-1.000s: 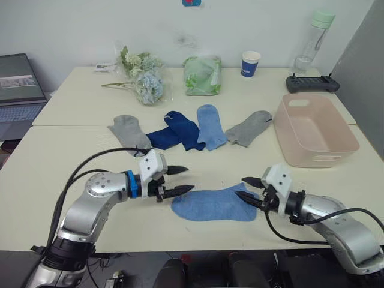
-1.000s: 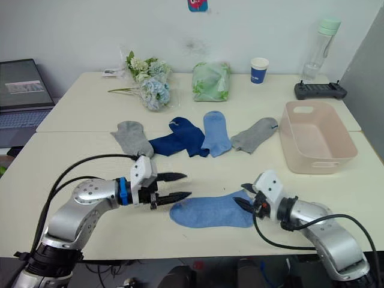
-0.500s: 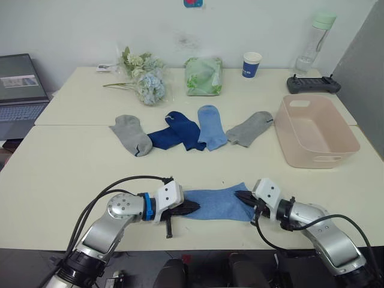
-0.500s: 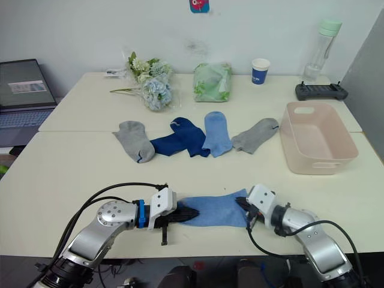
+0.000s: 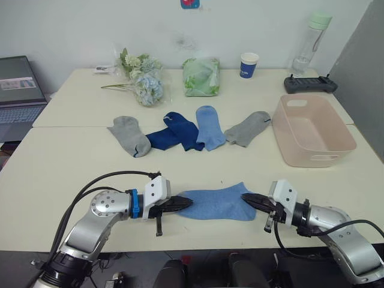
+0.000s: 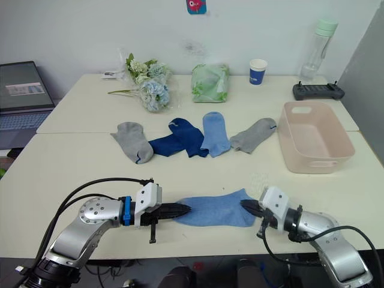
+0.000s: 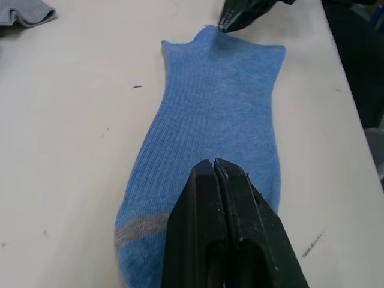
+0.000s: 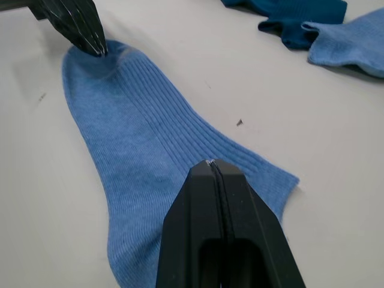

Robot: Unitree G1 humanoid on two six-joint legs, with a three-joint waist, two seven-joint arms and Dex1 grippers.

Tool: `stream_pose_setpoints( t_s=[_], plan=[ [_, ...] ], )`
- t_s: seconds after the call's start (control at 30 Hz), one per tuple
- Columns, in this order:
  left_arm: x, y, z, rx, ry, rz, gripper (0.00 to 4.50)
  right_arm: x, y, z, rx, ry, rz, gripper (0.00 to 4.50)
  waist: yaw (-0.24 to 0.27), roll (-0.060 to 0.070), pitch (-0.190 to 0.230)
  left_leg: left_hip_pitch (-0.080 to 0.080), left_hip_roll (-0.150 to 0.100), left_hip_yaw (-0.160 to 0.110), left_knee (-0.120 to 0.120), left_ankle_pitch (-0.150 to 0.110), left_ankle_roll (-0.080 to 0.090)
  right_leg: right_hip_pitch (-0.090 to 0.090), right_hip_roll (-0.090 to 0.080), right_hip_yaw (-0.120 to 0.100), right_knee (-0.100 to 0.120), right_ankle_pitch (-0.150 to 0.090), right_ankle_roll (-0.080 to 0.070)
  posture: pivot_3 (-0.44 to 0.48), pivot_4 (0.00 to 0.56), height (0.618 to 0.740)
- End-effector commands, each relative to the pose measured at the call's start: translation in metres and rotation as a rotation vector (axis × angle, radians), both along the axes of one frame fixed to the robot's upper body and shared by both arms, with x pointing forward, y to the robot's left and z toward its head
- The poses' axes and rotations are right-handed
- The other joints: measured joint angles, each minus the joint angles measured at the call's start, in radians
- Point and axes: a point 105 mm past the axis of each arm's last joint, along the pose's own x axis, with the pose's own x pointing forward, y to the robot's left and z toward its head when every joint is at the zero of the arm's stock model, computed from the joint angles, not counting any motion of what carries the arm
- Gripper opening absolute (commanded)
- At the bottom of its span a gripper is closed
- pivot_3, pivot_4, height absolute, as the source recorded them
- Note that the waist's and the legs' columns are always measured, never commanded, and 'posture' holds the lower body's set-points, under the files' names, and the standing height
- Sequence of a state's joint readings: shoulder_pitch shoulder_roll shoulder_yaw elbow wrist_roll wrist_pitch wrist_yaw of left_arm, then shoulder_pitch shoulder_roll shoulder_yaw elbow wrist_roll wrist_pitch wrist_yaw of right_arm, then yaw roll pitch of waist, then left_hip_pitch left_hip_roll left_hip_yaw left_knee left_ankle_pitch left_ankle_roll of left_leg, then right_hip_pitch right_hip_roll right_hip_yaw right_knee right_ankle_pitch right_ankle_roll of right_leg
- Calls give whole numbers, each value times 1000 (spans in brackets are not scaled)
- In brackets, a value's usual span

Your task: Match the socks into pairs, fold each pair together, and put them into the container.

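Here the left gripper (image 5: 180,203) rests shut on the toe of the light blue sock (image 5: 216,201), flat at the table's (image 5: 60,156) six o'clock edge, and the right gripper (image 5: 249,201) rests shut on its cuff at three o'clock. Both should slide outward evenly, smoothing it flat, with its mate (image 5: 209,126) at twelve o'clock among the other socks. The pink tub (image 5: 313,129) waits at two o'clock.
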State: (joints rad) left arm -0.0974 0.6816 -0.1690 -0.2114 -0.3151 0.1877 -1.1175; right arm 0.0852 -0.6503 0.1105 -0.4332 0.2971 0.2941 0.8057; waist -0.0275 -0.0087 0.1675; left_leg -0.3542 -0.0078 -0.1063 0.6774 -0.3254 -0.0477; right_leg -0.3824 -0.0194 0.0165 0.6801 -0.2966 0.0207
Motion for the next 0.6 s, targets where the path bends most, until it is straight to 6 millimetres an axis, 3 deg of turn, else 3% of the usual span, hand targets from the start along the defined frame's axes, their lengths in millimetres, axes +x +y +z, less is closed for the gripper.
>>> stream_pose_setpoints(
  t_s=[0.03, 0.1, 0.2, 0.43, 0.6],
  plan=[
    [-4, 3, -4, 63, -13, -22, 13, -10, 12, -8, -43, 29, 73, 0, 0, 0, 0, 0, 0, 0, 0, 0, 0, 0, 0, 0, 0, 0, 0, 0, 150, 740],
    [-5, 11, -16, 137, -8, -19, 13, -14, 5, -23, -132, 63, 81, 0, 0, 0, 0, 0, 0, 0, 0, 0, 0, 0, 0, 0, 0, 0, 0, 0, 150, 740],
    [-3, 16, -20, 163, -11, 3, 13, -13, -7, -29, -209, 41, 81, 0, 0, 0, 0, 0, -1, 1, 0, 0, 0, 0, 0, 0, 0, 0, 0, 0, 150, 740],
    [2, 25, -19, 184, -25, 32, 13, -11, -30, -21, -254, 19, 57, 0, 2, 0, 0, 5, -1, 1, 0, 0, 0, 5, 0, 0, -1, 0, 0, 0, 150, 740],
    [7, 22, 0, 72, -21, 75, 13, -9, -31, 4, -121, 36, -11, 0, 1, 0, 1, 5, 0, 0, -1, 0, 0, 5, 0, 0, -1, 0, 0, 0, 150, 740]
  ],
)
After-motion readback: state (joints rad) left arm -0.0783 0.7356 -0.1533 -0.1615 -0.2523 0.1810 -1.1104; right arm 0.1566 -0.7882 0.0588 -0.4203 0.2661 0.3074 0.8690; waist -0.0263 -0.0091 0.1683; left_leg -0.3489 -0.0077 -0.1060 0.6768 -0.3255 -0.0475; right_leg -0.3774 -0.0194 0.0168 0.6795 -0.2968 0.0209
